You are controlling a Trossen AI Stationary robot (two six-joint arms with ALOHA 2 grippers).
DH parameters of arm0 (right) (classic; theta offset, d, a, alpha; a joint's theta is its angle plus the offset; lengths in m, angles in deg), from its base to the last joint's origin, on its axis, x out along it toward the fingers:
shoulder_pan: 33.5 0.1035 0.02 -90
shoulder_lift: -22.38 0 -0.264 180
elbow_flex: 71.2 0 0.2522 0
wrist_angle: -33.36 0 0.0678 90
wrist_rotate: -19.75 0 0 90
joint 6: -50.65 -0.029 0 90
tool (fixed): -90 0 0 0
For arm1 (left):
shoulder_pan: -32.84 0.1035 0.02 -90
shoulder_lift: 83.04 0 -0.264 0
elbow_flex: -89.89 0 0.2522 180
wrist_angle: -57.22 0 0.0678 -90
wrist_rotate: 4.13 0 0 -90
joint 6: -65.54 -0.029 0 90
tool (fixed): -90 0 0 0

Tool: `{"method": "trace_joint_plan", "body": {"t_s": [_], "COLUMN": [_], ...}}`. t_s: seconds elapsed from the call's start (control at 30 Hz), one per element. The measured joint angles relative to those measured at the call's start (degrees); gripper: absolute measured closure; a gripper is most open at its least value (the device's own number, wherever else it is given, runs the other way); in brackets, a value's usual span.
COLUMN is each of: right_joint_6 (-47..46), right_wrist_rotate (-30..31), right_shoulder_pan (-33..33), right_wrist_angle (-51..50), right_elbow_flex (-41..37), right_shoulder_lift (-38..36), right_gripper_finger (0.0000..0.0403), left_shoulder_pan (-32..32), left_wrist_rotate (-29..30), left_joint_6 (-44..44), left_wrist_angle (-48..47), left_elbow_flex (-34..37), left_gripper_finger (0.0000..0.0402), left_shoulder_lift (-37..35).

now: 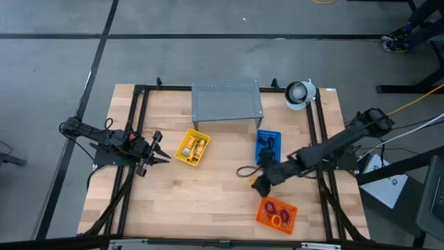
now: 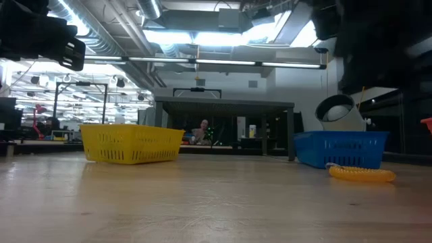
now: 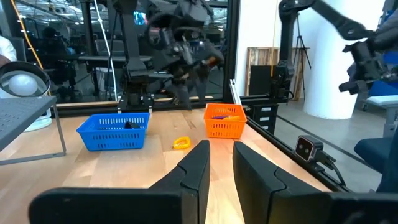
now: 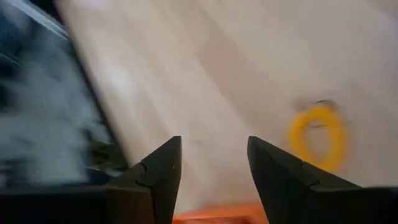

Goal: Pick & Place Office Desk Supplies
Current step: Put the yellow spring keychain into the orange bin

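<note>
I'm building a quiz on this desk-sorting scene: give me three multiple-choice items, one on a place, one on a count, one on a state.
1. Where does the yellow loop lie?
A. in the yellow tray
B. on the bare table between the blue and orange trays
C. on the grey stand

2. How many coloured trays are on the table?
A. two
B. three
C. five

3. How stands the right gripper?
A. open, holding nothing
B. shut on a packet
C. shut on the loop

Answers:
1 B, it rests on wood between the blue tray and orange tray.
2 B, those two plus the yellow tray.
3 A, table shows between its spread fingers.
</note>
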Motion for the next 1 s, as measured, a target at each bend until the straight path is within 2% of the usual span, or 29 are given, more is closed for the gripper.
{"method": "trace_joint_plan", "body": {"t_s": [0.2,0.33,0.47,0.67,1.0], "right_joint_6": [17.76,23.28,22.77,17.46,16.33], "right_wrist_rotate": [-0.59,-1.53,-1.89,-1.93,0.95], "right_shoulder_pan": [-1.55,-2.27,-2.41,-2.05,-2.10], "right_wrist_angle": [-18.81,-22.33,-22.70,-28.98,-26.14], "right_elbow_flex": [13.82,19.05,21.13,20.20,19.96], "right_shoulder_lift": [11.64,17.30,20.90,24.35,25.54], "right_gripper_finger": [0.0218,0.0218,0.0218,0.0218,0.0218], "left_shoulder_pan": [0.01,0.01,0.02,0.01,0.00], "left_wrist_rotate": [0.02,0.02,0.02,0.02,0.02], "left_joint_6": [0.00,0.00,0.00,0.00,0.00], "left_wrist_angle": [0.00,0.00,0.00,0.00,0.00], "left_elbow_flex": [0.00,0.01,-0.01,0.00,0.01], "left_gripper_finger": [0.0338,0.0338,0.0338,0.0334,0.0335], "left_shoulder_lift": [0.00,0.00,0.00,0.00,0.00]}}
